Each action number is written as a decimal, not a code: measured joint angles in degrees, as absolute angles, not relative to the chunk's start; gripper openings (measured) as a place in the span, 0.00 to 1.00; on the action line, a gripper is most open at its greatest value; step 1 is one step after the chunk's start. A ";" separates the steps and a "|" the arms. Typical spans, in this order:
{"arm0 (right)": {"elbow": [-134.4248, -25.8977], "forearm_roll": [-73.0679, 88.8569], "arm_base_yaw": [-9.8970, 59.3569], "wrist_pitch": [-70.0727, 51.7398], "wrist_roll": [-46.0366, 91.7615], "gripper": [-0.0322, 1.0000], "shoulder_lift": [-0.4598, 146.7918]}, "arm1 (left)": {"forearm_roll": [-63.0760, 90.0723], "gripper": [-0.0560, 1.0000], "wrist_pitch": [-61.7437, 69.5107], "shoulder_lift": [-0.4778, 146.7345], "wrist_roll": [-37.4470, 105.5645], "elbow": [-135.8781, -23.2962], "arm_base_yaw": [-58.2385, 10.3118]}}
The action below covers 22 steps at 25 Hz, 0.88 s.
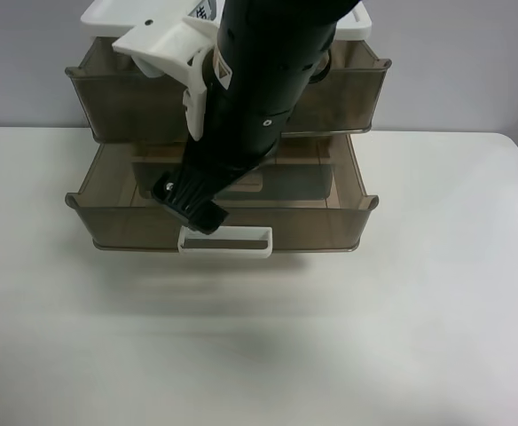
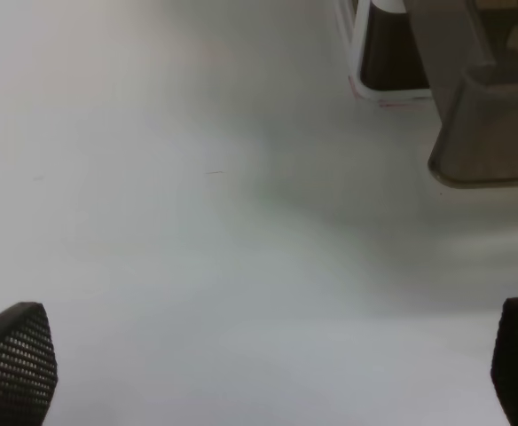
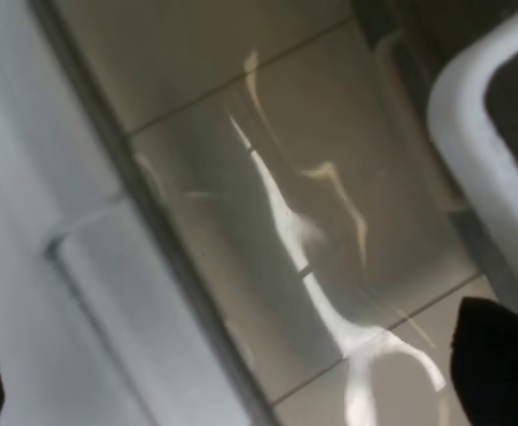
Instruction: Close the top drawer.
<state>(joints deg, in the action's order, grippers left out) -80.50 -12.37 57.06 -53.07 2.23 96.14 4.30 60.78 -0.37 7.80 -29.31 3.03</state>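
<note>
The top drawer (image 1: 358, 87) is smoky-brown and translucent, and it stands pulled out under the cabinet's white top. Its handle is hidden behind my right arm in the exterior high view. My right gripper (image 1: 192, 206) reaches down in front of the drawers. In the right wrist view the gripper (image 3: 241, 382) is open, with one dark fingertip (image 3: 498, 364) at each lower corner, very close to a brown translucent drawer surface (image 3: 268, 115). A white loop handle (image 3: 472, 133) shows there; I cannot tell which drawer's it is. My left gripper (image 2: 268, 373) is open over the white table.
The alike lower drawer (image 1: 330, 226) is pulled out further, with a white loop handle (image 1: 225, 241) at its front. The white table (image 1: 401, 337) spreads in front. The left wrist view shows a drawer corner (image 2: 494, 133) off to one side.
</note>
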 joint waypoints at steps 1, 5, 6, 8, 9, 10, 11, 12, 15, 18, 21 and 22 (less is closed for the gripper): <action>-80.50 -12.37 56.53 -52.37 2.27 0.99 96.16 | 4.30 0.99 60.78 -0.37 7.80 -29.31 3.03; -80.50 -12.37 54.63 -49.61 2.40 0.99 96.16 | 4.30 0.99 60.78 -0.37 7.80 -29.31 3.03; -80.50 -12.37 54.17 -48.77 2.44 0.99 96.16 | 4.30 0.99 60.78 -0.37 7.80 -29.31 3.03; -80.50 -12.43 53.39 -47.18 2.57 0.99 96.16 | 4.30 0.99 60.78 -0.37 7.80 -29.31 3.03; -80.50 -12.43 53.06 -46.24 2.76 0.99 96.21 | 4.30 0.99 60.78 -0.37 7.80 -29.31 3.03; -80.50 -12.70 52.78 -45.36 2.82 0.99 96.28 | 4.30 0.99 60.78 -0.37 7.80 -29.31 3.03; -80.62 -12.91 52.57 -44.47 2.88 0.99 96.55 | 4.30 0.99 60.78 -0.37 7.80 -29.31 3.03; -81.00 -12.85 52.49 -44.41 2.88 0.99 96.92 | 4.30 0.99 60.78 -0.37 7.80 -29.31 3.03; -83.73 -12.62 52.49 -45.52 2.93 0.99 99.77 | 4.30 0.99 60.78 -0.37 7.80 -29.31 3.03; -87.57 -12.89 52.49 -46.13 3.36 0.99 102.79 | 4.30 0.99 60.78 -0.37 7.80 -29.31 3.03; -90.98 -13.34 52.42 -46.22 3.76 0.99 104.85 | 4.30 0.99 60.78 -0.37 7.80 -29.31 3.03; -91.90 -13.34 52.42 -46.27 3.80 0.99 105.39 | 4.30 0.99 60.78 -0.37 7.80 -29.31 3.03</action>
